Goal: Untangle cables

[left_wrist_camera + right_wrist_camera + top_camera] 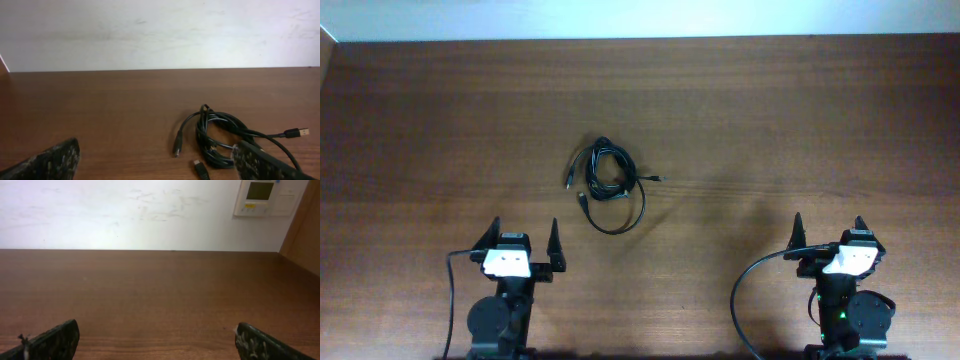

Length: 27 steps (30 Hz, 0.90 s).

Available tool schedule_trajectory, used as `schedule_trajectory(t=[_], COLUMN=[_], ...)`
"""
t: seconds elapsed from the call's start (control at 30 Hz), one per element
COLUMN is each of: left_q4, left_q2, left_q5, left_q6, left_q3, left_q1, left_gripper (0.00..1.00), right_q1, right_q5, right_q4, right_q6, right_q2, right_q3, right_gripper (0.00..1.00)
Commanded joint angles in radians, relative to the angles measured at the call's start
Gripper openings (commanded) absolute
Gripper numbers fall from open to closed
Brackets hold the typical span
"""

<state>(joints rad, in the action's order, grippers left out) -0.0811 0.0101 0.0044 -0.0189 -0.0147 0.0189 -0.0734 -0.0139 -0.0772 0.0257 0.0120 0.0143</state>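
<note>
Tabletop [770, 110]: brown wood grain, filling the overhead view, bordered at the far edge by a pale wall [150, 30].

Left arm wire [450, 290]: thick, black, rising beside the left arm base at the near edge.

Left end effector [525, 224]: near edge, left of centre, pointing toward the wall. Released, fingers spread wide, gripping nothing.

Cables [608, 180]: thin black cords lying on the tabletop just left of centre, ahead of the left end effector and a little to its right, apart from it. Wound into a small tight bundle of overlapping loops, with one wider loose loop trailing toward the near edge. One small plug [568, 183] at the left of the bundle, another [583, 197] just below it, a third [660, 178] on a short straight tail at the right. Metal-tipped in the left wrist view. In that view, lower right of the bundle partly covered by the end effector's own right finger [265, 165].

Right arm wire [745, 290]: thick, black, curving in a broad arc left of the right arm base.

Right end effector [828, 220]: near edge, far right, well apart from the cables. Released, fingers spread wide, gripping nothing; only tabletop and wall ahead in its wrist view.

Wall panel [260, 197]: white, small dark screen, mounted at upper right, beside a brown wooden surface [305, 235].
</note>
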Motion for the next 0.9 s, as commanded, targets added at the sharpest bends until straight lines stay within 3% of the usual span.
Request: schedule_trajectory(t=[0.0, 0.47, 0.57, 0.7, 0.87], left_q4=[0.000, -0.002, -0.001, -0.128, -0.463], left_q2=[-0.004, 0.046, 0.046, 0.047, 0.047], left_q5=[0.026, 0.008, 0.086, 0.086, 0.103], left_q6=[-0.015, -0.015, 0.035, 0.124, 0.124], left_q3=[0.005, 0.005, -0.016, -0.117, -0.323], left_q1=[-0.007, -0.007, -0.007, -0.007, -0.007], left_gripper=[0.99, 0.99, 0.99, 1.00, 0.99], right_q1=[-0.006, -0.006, -0.006, -0.006, -0.006], right_q5=[0.005, 0.005, 0.005, 0.005, 0.005], right_q4=[-0.001, -0.001, -0.001, -0.001, -0.001], right_q6=[-0.003, -0.003, -0.003, -0.003, -0.003], right_q2=[-0.005, -0.005, -0.005, -0.005, -0.005], right_q3=[-0.009, -0.009, -0.009, -0.009, -0.009], right_gripper=[0.98, 0.98, 0.98, 0.98, 0.99])
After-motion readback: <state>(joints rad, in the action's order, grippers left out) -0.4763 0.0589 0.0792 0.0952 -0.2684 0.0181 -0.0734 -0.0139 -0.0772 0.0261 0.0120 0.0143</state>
